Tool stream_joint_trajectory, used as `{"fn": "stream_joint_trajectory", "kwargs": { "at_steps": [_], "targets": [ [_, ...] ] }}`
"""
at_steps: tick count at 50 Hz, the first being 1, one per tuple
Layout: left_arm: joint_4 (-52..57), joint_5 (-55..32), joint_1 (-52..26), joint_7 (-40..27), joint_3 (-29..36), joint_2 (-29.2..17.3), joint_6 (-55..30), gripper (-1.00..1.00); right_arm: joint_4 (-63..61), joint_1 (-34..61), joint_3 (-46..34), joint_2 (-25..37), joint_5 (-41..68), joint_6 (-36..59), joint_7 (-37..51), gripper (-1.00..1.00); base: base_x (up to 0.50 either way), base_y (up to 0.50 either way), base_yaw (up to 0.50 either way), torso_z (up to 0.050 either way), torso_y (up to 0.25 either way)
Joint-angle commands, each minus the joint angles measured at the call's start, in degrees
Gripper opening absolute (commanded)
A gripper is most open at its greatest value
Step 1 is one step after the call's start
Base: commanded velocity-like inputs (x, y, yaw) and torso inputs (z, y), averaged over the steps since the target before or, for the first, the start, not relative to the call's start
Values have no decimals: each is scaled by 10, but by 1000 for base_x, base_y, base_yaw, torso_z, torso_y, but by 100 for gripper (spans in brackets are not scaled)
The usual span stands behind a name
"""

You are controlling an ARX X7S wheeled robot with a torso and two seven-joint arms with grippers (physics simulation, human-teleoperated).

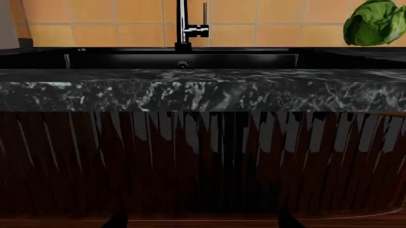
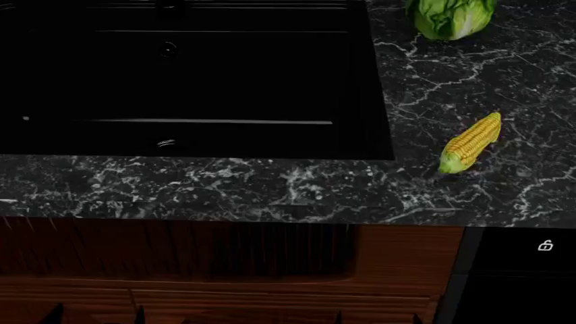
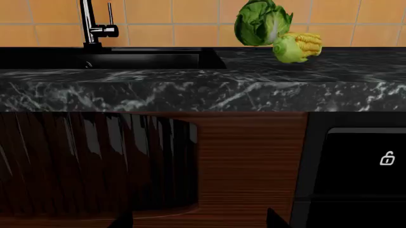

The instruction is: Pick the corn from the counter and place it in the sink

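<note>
The corn (image 2: 470, 143), a yellow cob with a green end, lies on the black marble counter (image 2: 270, 189) to the right of the sink (image 2: 180, 74). It also shows in the right wrist view (image 3: 298, 46), in front of the lettuce. My left gripper (image 1: 201, 223) is open and empty, low in front of the cabinet below the sink (image 1: 190, 59). My right gripper (image 3: 199, 222) is open and empty, low in front of the cabinet, below and to the left of the corn. Only the dark fingertips of both show at the bottom of the head view.
A leafy green lettuce head (image 2: 450, 17) sits on the counter behind the corn, also in the wrist views (image 3: 261, 23) (image 1: 374, 21). A black faucet (image 1: 184, 26) stands behind the sink. A black appliance panel with a lock icon (image 3: 387, 158) is below the counter at right.
</note>
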Motion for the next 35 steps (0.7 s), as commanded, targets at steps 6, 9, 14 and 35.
{"fn": "stream_joint_trajectory", "kwargs": {
  "at_steps": [6, 9, 14, 35],
  "targets": [
    [2, -48, -3, -55, 58, -48, 3, 100, 3, 2, -26, 22, 17, -1, 26, 100, 0, 0, 0, 0, 0],
    [4, -49, -2, -57, 60, -50, 3, 100, 2, 1, -31, 26, 21, -2, 30, 100, 0, 0, 0, 0, 0],
    [8, -59, 1, -59, 61, -52, 6, 100, 1, 0, -37, 31, 26, -3, 36, 100, 0, 0, 0, 0, 0],
    [19, -82, 12, -66, 72, -67, 10, 100, -14, -7, -57, 46, 43, -6, 56, 100, 0, 0, 0, 0, 0]
  ]
}}
